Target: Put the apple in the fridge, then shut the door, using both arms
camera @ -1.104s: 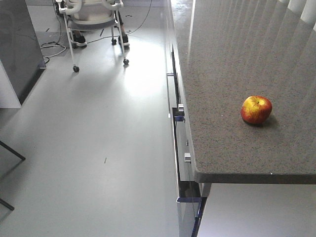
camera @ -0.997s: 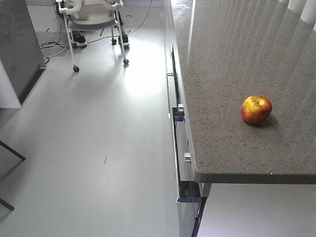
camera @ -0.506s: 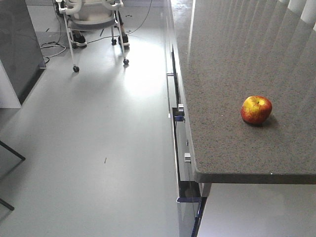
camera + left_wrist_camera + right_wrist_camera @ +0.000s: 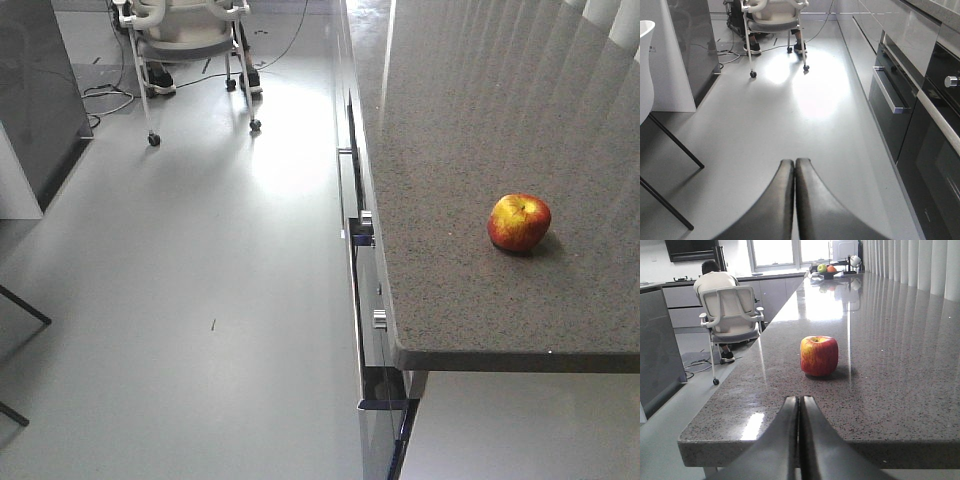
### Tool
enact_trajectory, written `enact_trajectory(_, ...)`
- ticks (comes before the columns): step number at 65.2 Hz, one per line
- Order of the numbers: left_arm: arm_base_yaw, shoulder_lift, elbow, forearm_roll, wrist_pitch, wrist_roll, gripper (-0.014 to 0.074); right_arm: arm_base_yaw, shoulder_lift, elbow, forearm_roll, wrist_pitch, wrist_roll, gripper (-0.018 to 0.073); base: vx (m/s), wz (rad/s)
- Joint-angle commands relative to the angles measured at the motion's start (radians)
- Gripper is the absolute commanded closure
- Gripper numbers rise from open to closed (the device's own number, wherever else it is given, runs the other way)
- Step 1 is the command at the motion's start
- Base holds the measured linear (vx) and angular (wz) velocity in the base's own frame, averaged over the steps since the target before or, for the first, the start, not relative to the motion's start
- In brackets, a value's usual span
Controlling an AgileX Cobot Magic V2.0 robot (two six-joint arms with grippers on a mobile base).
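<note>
The apple (image 4: 519, 222), red with yellow patches, sits alone on the grey speckled counter (image 4: 460, 300), near its front end. In the right wrist view the apple (image 4: 818, 356) is a short way ahead of my right gripper (image 4: 800, 399). That gripper is shut and empty, just in front of the counter's near edge. My left gripper (image 4: 794, 162) is shut and empty, well above the grey floor. The fridge (image 4: 35, 95) shows as a tall dark grey body at the far left, and I cannot make out its door. Neither arm shows in the front view.
A person sits in a white wheeled office chair (image 4: 190, 35) at the far end of the aisle. An oven and drawers with metal handles (image 4: 890, 95) line the counter's left face. Thin black chair legs (image 4: 670, 145) stand at the left. A fruit bowl (image 4: 827, 271) is far down the counter.
</note>
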Motion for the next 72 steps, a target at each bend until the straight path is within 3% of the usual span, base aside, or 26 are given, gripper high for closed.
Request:
enact_trajectory(1, -0.007, -0.015, -0.017, 0.000, -0.069, -0.008, 0.0603, -0.002, -0.012, -0.004, 0.011, -0.089, -0.001, 0.0562, 0.00, 0.00)
enact_trajectory(11, -0.007, -0.015, -0.017, 0.000, -0.069, -0.008, 0.0603, -0.002, -0.012, -0.005, 0.181, -0.112, 0.130, 0.0562, 0.00, 0.00)
enact_trajectory(20, -0.007, -0.015, -0.017, 0.000, -0.069, -0.008, 0.0603, 0.000, -0.012, -0.034, 0.247, -0.117, 0.142, 0.0562, 0.00, 0.00)
enact_trajectory(33, -0.007, -0.015, -0.017, 0.000, -0.069, -0.008, 0.0603, 0.000, 0.056, -0.254, 0.201, -0.005, 0.074, 0.0559, 0.00, 0.00)
enact_trajectory(46, -0.007, -0.015, -0.017, 0.000, -0.069, -0.008, 0.0603, 0.000, 0.249, -0.577, 0.210, 0.224, -0.112, 0.0497, 0.00, 0.00)
enact_trajectory(54, -0.007, -0.015, -0.017, 0.000, -0.069, -0.008, 0.0603, 0.000, 0.358, -0.730, 0.273, 0.301, -0.224, 0.0341, 0.00, 0.00)
enact_trajectory(60, -0.007, -0.015, -0.017, 0.000, -0.069, -0.008, 0.0603, 0.000, 0.411, -0.792, 0.301, 0.319, -0.301, 0.0147, 0.00, 0.00)
enact_trajectory(72, -0.007, -0.015, -0.017, 0.000, -0.069, -0.008, 0.0603, 0.000, 0.480, -0.807, 0.305, 0.290, -0.360, -0.0164, 0.00, 0.00)
